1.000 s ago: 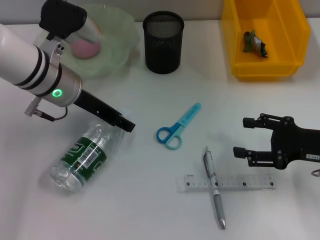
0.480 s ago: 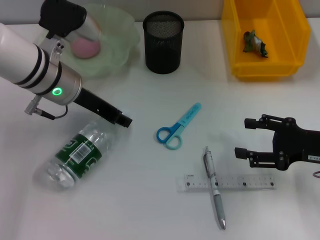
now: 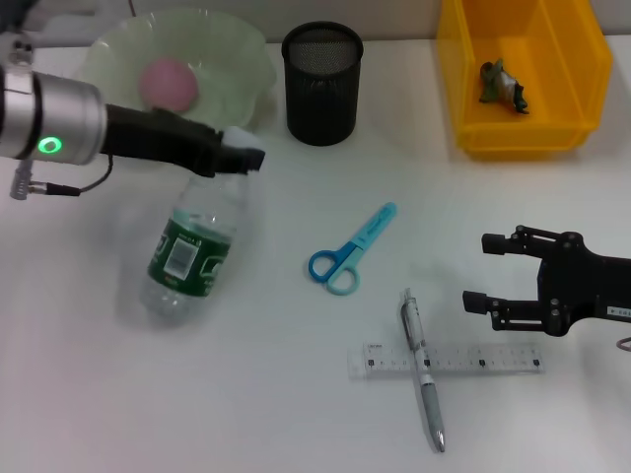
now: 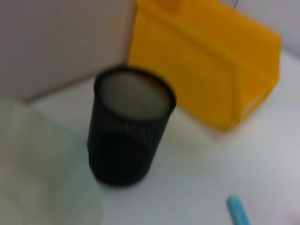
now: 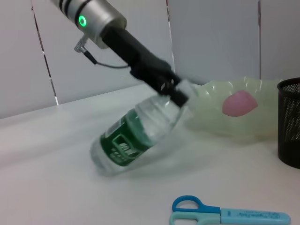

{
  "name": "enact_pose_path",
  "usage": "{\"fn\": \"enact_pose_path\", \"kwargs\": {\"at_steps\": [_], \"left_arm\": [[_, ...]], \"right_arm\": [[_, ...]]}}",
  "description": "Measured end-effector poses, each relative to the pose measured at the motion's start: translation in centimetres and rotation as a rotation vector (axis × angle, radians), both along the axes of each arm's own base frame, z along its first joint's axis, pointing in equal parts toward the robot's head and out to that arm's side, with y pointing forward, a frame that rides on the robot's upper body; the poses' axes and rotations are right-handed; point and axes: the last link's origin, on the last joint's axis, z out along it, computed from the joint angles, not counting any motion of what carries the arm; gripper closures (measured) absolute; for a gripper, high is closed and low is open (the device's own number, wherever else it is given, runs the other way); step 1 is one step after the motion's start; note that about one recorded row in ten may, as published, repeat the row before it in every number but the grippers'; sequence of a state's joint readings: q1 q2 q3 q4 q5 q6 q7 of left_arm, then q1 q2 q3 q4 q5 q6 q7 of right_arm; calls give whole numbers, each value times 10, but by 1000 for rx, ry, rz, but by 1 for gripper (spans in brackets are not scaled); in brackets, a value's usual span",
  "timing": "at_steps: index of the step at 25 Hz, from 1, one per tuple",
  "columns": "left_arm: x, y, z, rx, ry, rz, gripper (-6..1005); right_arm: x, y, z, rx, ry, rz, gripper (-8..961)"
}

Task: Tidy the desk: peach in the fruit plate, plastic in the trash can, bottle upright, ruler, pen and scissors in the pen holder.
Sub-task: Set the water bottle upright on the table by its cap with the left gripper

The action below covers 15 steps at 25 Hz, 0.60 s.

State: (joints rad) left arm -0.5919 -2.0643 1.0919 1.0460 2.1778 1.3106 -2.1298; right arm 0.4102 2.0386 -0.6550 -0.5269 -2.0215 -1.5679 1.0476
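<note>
The step in hand is setting the bottle upright. The left gripper [image 3: 235,158] has its jaws closed on the neck of the clear plastic bottle with the green label [image 3: 187,258], which in the right wrist view stands steeply tilted, base low on the white desk [image 3: 296,414] and cap end raised toward the pale green fruit plate [image 3: 242,59]. The next move looks like swinging the neck further up until the base sits flat, then opening the jaws without knocking the bottle against the plate just beside it.

The pink peach [image 3: 170,82] already lies in the fruit plate, and a crumpled greenish scrap [image 3: 503,84] lies in the yellow bin [image 3: 582,108] at the far right.

The stationery is not yet put away. The blue-handled scissors [image 3: 350,252] lie near the middle of the desk, and the silver pen [image 3: 422,372] lies across the clear ruler [image 3: 473,359], all well apart from the black mesh pen holder [image 3: 322,84].

The right gripper [image 3: 483,270] hovers just beyond the ruler's end, its jaws wide apart and holding nothing.
</note>
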Motion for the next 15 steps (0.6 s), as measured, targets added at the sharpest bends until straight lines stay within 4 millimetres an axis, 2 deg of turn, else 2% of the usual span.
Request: {"fn": "enact_pose_path", "kwargs": {"at_steps": [5,15], "left_arm": [[-3,-6,14,64,-96,-81,552],[-13,-18,26,150,-163,-213,552]], "right_arm": [[-2,2,0,-3,1,2,134],[-2,3,0,-4,2,0,134]]}}
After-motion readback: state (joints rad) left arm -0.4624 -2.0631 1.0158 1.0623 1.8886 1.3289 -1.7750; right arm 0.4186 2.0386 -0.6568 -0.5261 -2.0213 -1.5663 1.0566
